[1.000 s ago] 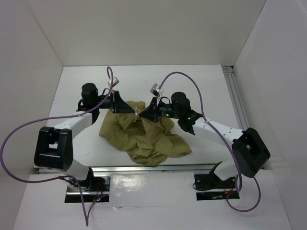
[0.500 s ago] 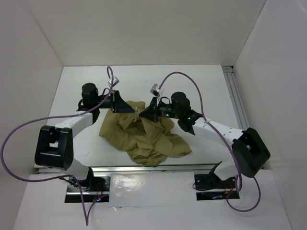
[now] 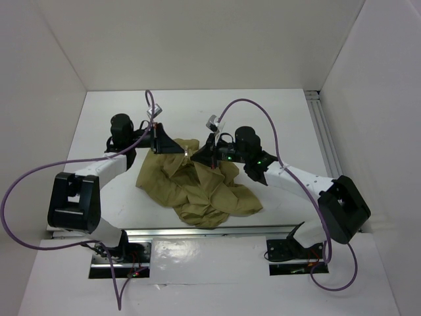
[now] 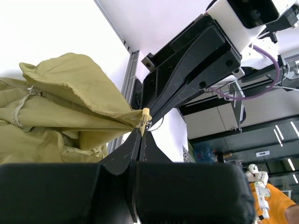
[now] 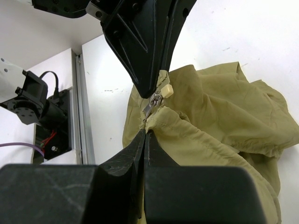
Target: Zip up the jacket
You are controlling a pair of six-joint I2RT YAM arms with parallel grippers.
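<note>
The olive-tan jacket lies crumpled on the white table, between the arms. My left gripper and right gripper meet tip to tip at its far top edge. In the left wrist view the left gripper is shut on a corner of the jacket, beside the right gripper's fingers. In the right wrist view the right gripper is shut on the jacket's hem, just below the metal zipper pull. The left gripper's fingers hold the cloth just above it.
White walls enclose the table on three sides. A metal rail runs along the right side. Purple cables loop above both arms. The arm bases stand at the near edge.
Both gripper tips have stayed in place with the jacket edge held between them. Nothing has visibly changed.
</note>
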